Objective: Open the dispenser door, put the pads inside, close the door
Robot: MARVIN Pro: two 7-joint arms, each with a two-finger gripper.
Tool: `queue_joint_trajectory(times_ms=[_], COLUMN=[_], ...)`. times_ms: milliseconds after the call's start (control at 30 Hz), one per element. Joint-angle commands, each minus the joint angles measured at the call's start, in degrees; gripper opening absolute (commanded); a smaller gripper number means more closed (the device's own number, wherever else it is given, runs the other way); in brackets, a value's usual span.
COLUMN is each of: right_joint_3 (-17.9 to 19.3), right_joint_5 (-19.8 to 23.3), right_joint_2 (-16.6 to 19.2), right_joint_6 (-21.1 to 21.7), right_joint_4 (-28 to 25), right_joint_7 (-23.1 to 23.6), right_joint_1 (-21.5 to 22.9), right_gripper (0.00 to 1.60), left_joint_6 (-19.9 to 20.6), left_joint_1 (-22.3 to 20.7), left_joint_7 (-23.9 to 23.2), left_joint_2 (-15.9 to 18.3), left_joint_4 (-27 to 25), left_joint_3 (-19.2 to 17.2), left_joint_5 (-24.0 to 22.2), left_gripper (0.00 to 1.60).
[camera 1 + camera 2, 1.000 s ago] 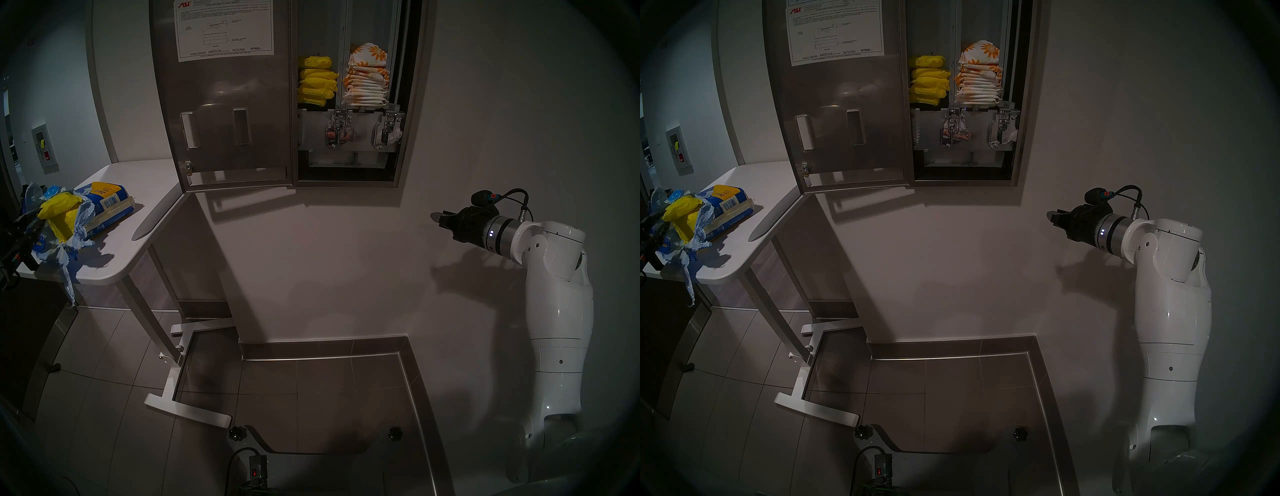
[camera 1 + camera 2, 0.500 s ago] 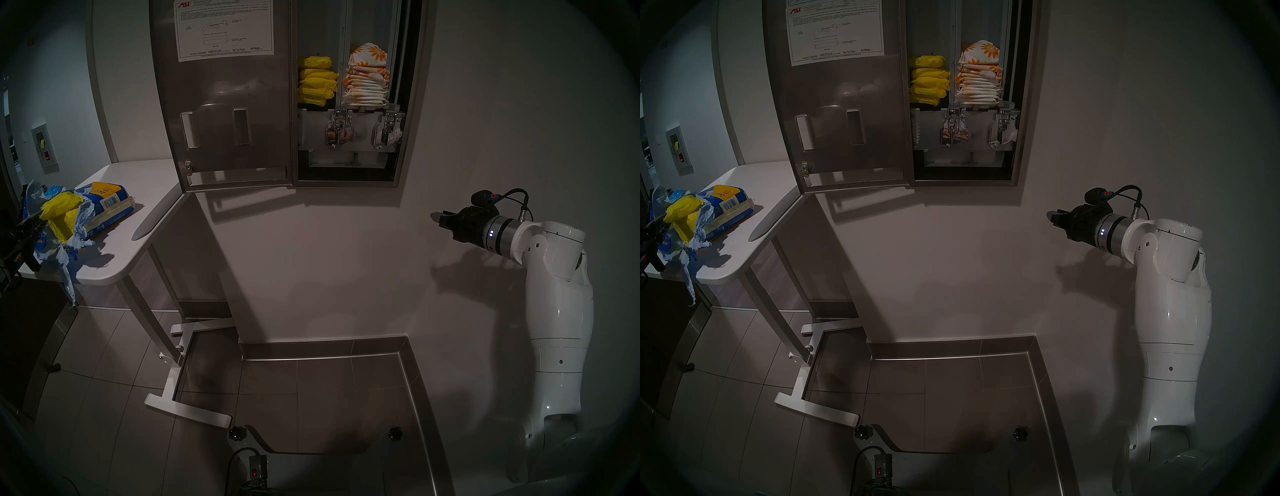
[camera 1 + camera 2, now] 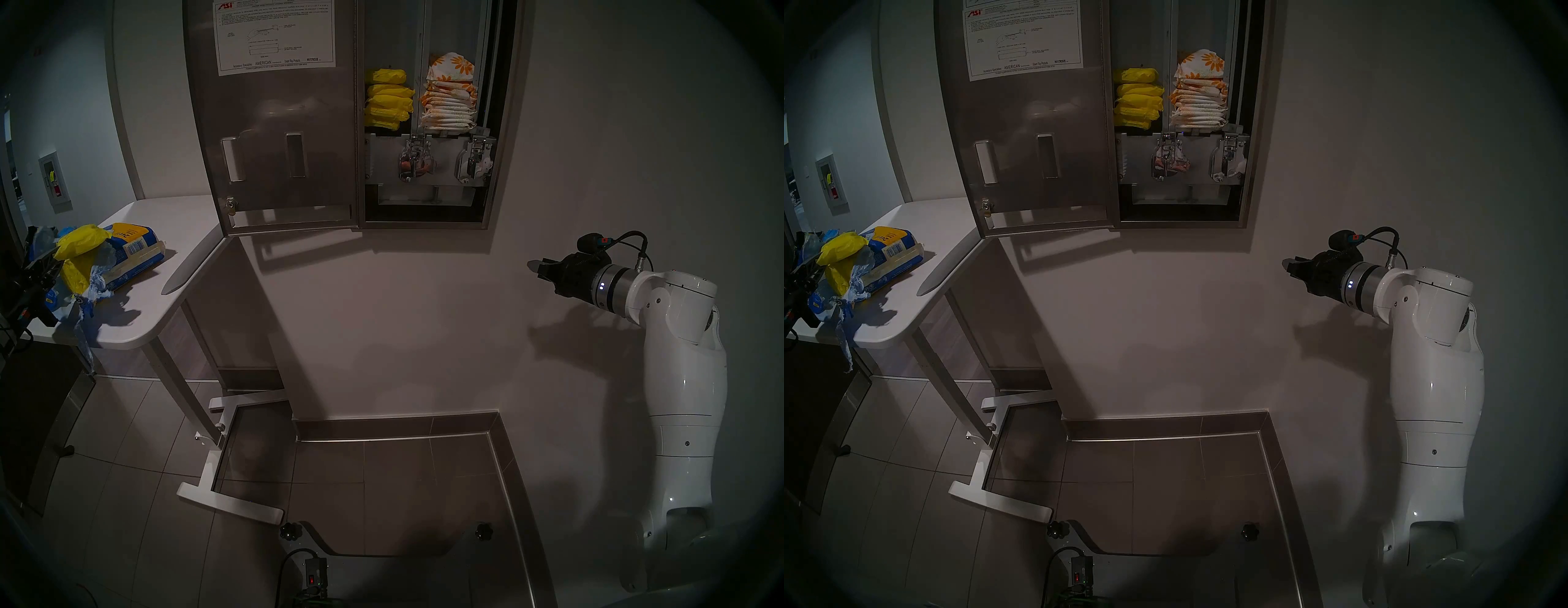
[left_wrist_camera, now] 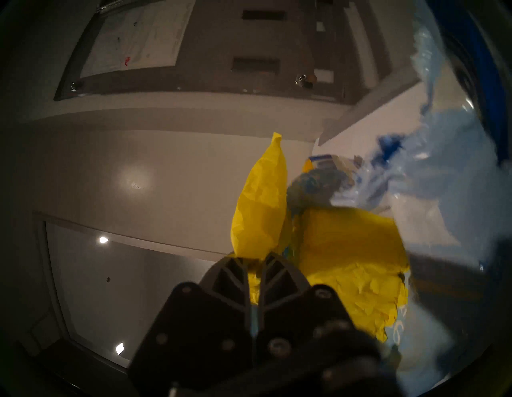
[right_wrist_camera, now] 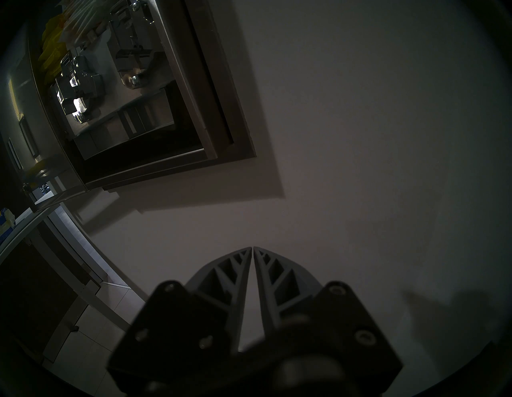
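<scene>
Left wrist view: my left fingers (image 4: 256, 259) clench one yellow pad (image 4: 260, 205); I should lift slowly, clear of the torn pack (image 4: 432, 172).

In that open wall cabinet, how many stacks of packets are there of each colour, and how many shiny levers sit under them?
Yellow packet stack: 1
White packet stack with orange flowers: 1
Chrome levers: 2
Total: 4

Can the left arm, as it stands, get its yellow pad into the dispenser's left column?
Probably yes: the dispenser door is swung wide open and space shows above the stacked yellow pads.
</scene>
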Motion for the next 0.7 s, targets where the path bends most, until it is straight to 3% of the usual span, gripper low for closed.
queue_joint_trajectory(times_ms=[0, 300, 667], right_joint_3=[0.1, 0.1, 0.1], right_joint_5=[0.1, 0.1, 0.2], right_joint_2=[0.4, 0.4, 0.4], right_joint_6=[-0.1, -0.1, -0.1], right_joint_4=[-1.7, -1.7, -1.5], right_joint_7=[-0.1, -0.1, 0.0], right_joint_1=[1.7, 1.7, 1.6], right_gripper=[0.52, 0.52, 0.52], left_joint_6=[-0.8, 0.1, 0.1], left_joint_1=[0.9, 1.7, 3.6], left_joint_7=[0.1, 0.0, -0.9], left_joint_2=[-3.2, -6.9, -11.7], left_joint_4=[-4.6, -9.1, -18.6], left_joint_3=[-2.0, -1.8, 4.1], left_joint_5=[-2.9, -5.6, -16.3], left_gripper=[0.0, 0.0, 0.0])
